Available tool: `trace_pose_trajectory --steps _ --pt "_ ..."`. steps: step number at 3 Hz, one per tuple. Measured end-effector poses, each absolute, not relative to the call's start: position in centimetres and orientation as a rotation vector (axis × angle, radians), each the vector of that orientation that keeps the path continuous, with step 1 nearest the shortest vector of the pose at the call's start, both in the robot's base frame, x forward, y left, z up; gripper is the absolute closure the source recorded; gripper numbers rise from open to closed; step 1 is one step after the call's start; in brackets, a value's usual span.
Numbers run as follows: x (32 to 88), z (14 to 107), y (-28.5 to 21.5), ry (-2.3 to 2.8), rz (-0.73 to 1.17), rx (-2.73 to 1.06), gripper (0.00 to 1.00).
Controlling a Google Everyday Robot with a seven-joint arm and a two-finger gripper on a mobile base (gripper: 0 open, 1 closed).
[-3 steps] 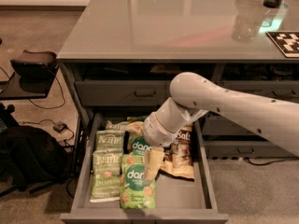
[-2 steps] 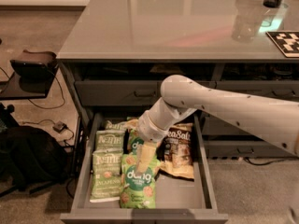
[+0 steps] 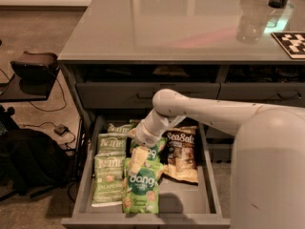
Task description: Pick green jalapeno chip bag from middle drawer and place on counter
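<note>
The gripper (image 3: pixel 138 160) hangs over a dang bag (image 3: pixel 141 193). The green jalapeno chip bag (image 3: pixel 108 178) lies just beside the jaws; I cannot tell how far open they are.

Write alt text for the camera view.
The robot's hand is inside the open middle drawer, over a green dang bag. The green jalapeno chip bag lies beside it at picture left, a tan Sea Salt bag at picture right.

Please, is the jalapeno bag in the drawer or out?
In: the jalapeno bag lies left in the drawer; the gripper is above dang bags.
</note>
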State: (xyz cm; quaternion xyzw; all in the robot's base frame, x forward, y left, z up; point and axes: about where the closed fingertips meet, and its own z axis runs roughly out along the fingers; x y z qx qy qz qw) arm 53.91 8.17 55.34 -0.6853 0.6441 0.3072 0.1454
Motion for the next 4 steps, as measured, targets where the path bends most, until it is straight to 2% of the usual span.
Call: trace_pose_trajectory --steps 1,2,4 --pt "54.8 51.7 10.5 1.882 0.896 -1.977 0.00" --pt "57.0 48.2 15.8 1.816 0.953 -1.999 0.00" --pt "56.6 46.7 17.2 1.827 0.930 -2.014 0.00"
